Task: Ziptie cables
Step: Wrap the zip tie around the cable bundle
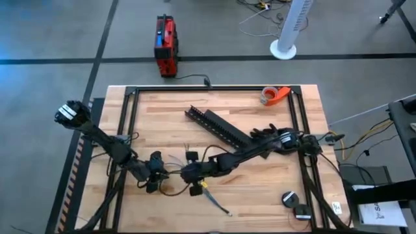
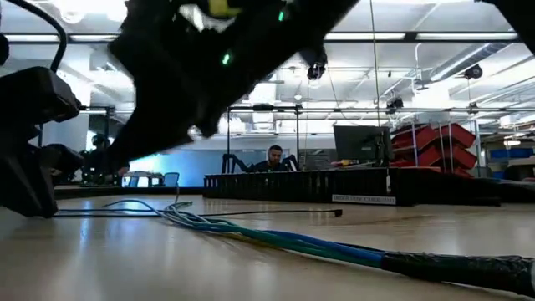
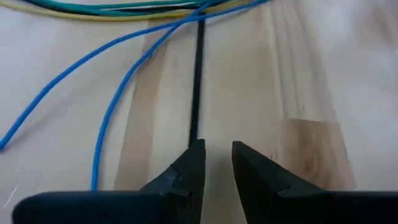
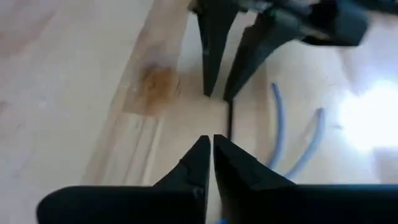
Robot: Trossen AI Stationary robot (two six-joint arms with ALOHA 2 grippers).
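The cables [image 2: 276, 238] lie loose on the wooden table as a bunch of green, blue and yellow wires, near its front middle [image 1: 214, 201]. Blue strands [image 3: 118, 87] curl toward my left gripper [image 3: 219, 152]. A thin black ziptie strip [image 3: 198, 81] lies flat on the wood between the two grippers, which face each other tip to tip. My left gripper [image 1: 156, 172] is open, fingertips down at the table, one tip at the strip's end. My right gripper [image 4: 211, 144] is shut, and the strip [image 4: 229, 121] runs to one side of its fingers. My left gripper has one fingertip [image 3: 198, 149] standing at the ziptie's end; whether it touches the strip I cannot tell. My right gripper's fingers point along the ziptie, which disappears beside one finger [image 4: 239, 163]; whether it touches the strip I cannot tell.
Black slotted rails [image 1: 218, 127] lie slanting across the table's middle. An orange tape roll [image 1: 274, 95] sits at the far right, round black parts [image 1: 289, 198] at the near right. A black frame [image 1: 130, 104] edges the table. A red box [image 1: 166, 45] stands on the floor beyond.
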